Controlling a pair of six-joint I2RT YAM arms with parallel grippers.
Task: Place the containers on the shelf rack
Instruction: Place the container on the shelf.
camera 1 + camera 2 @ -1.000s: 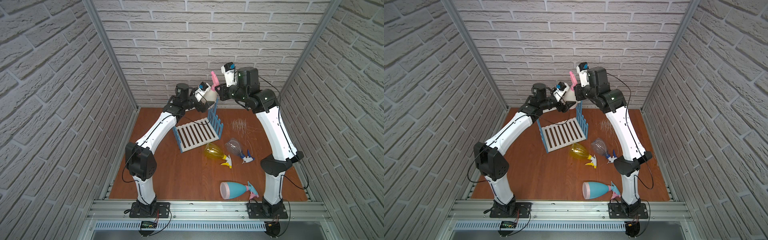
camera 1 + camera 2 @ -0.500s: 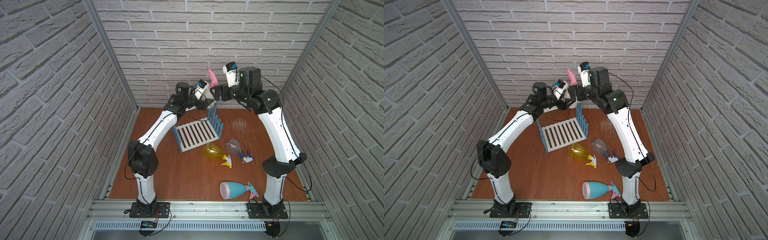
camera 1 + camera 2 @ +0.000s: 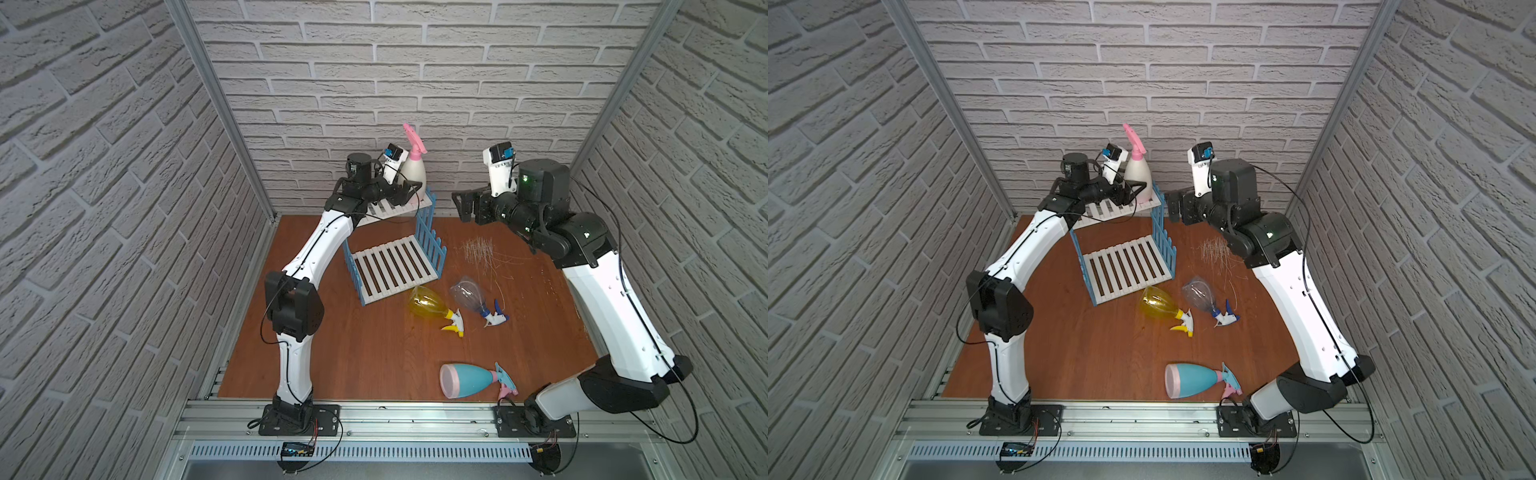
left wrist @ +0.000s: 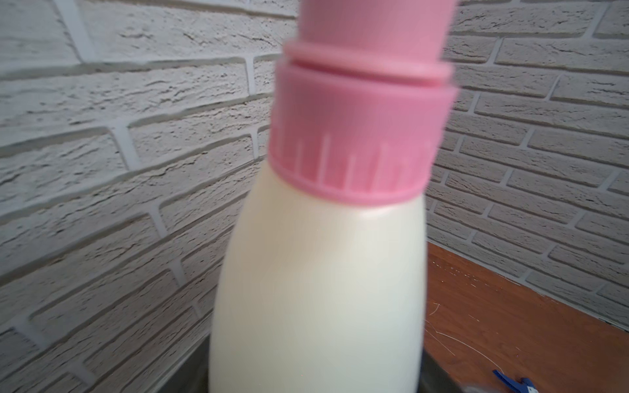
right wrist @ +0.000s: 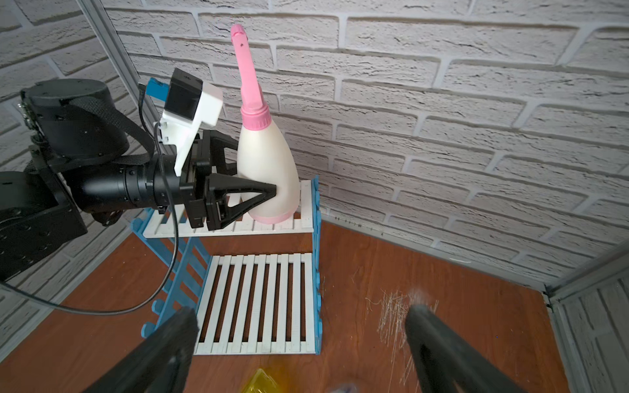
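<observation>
Release: right gripper [image 3: 462,205] has let go and backed off, jaws wide, empty. Cream-white bottle [image 5: 269,163] is now being set upright on the shelf rack [image 5: 292,226], top tier, left gripper [image 3: 409,191] clasping its lower body. Yellow bottle [image 3: 428,303], clear bottle [image 3: 467,293] and teal bottle [image 3: 469,380] lie waiting on the desk [image 3: 374,353].

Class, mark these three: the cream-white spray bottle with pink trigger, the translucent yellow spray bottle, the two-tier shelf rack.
The cream-white plastic spray bottle with pink trigger [image 5: 269,170]: right wrist view, body.
The translucent yellow spray bottle [image 3: 424,300]: a top view, body.
The two-tier white-slatted shelf rack [image 5: 289,228]: right wrist view, upper shelf's front rail.
</observation>
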